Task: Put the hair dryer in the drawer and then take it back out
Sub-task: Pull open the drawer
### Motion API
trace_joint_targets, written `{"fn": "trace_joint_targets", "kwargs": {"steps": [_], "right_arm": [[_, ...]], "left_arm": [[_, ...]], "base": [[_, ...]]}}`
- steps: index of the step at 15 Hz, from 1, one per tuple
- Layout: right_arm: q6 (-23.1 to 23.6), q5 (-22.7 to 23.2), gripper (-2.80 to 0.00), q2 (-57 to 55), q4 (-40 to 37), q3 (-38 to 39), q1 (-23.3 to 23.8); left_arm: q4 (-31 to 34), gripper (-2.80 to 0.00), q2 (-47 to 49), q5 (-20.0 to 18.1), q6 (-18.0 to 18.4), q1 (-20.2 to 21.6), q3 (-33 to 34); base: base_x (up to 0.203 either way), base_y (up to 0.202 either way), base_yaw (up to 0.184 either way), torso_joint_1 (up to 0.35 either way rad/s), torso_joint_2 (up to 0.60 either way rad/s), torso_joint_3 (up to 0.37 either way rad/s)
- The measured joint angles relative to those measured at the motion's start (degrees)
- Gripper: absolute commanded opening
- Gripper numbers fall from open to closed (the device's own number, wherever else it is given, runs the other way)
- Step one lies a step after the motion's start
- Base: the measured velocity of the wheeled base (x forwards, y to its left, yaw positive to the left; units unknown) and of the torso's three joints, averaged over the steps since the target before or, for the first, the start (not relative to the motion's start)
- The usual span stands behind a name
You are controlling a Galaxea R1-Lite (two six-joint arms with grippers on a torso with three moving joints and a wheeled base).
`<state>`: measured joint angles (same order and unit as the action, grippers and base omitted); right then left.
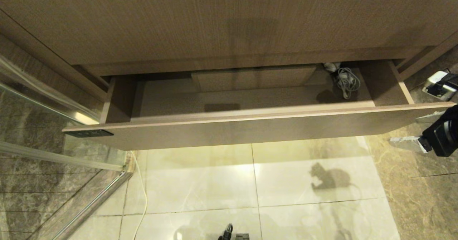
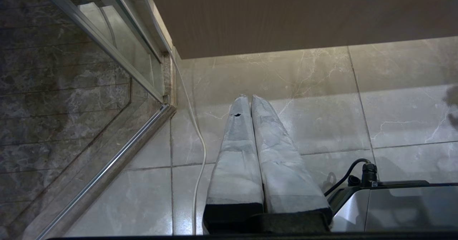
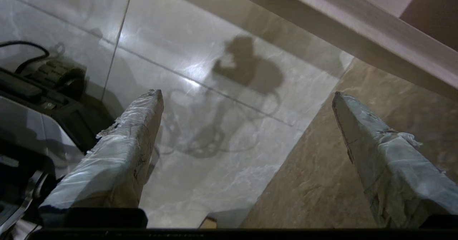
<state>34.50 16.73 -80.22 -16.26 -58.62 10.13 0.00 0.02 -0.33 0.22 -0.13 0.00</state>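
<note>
The drawer [image 1: 250, 125] stands pulled well out under the wooden cabinet, and the hair dryer [image 1: 345, 78] lies in its far right corner, only partly in view: a bundle of grey cord and a bit of white body tucked against the back wall, beside the raised box in the middle of the drawer. The right gripper [image 3: 247, 100] is low and outside the drawer, past its right end above the floor tiles, with its two taped fingers [image 3: 118, 157] spread wide apart and nothing between them. The left gripper [image 2: 250, 102] hangs parked over the floor near the glass shower door, its fingers pressed together and empty. With the dryer already inside, the step in hand looks like work on the drawer itself. To take the dryer back out, the right arm should rise above the drawer front first, so the fingers clear its top edge, then come down into the right corner from above. The grip is best placed on the solid body or handle, not on the loose cord, which would slip or drag. Most of the dryer is hidden under the cabinet edge, so the approach needs to go in slowly and deep enough.
</note>
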Motion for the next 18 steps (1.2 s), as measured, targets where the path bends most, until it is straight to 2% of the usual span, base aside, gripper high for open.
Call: {"fn": "trace_joint_targets", "kwargs": {"steps": [3,7,9,14,18], "right_arm": [[0.1,-0.2,0.00,-3.7,-0.8,-0.8,0.9],[0.3,-4.1,0.00,-5.0,-6.5,-0.5,1.4],[0.2,-4.5,0.00,-5.0,-8.0,-0.3,1.4],[-0.2,-4.4,0.00,-4.8,-6.3,-0.6,1.3],[-4.5,-3.8,0.00,-5.0,-4.2,-1.3,1.0]], "left_arm": [[0.0,-2.80,0.0,0.0,0.0,0.0,0.0],[0.0,-2.80,0.0,0.0,0.0,0.0,0.0],[0.0,-2.80,0.0,0.0,0.0,0.0,0.0],[0.0,-2.80,0.0,0.0,0.0,0.0,0.0],[0.0,-2.80,0.0,0.0,0.0,0.0,0.0]], "base": [[0.000,0.000,0.000,0.000,0.00,0.000],[0.000,0.000,0.000,0.000,0.00,0.000],[0.000,0.000,0.000,0.000,0.00,0.000],[0.000,0.000,0.000,0.000,0.00,0.000],[0.000,0.000,0.000,0.000,0.00,0.000]]}}
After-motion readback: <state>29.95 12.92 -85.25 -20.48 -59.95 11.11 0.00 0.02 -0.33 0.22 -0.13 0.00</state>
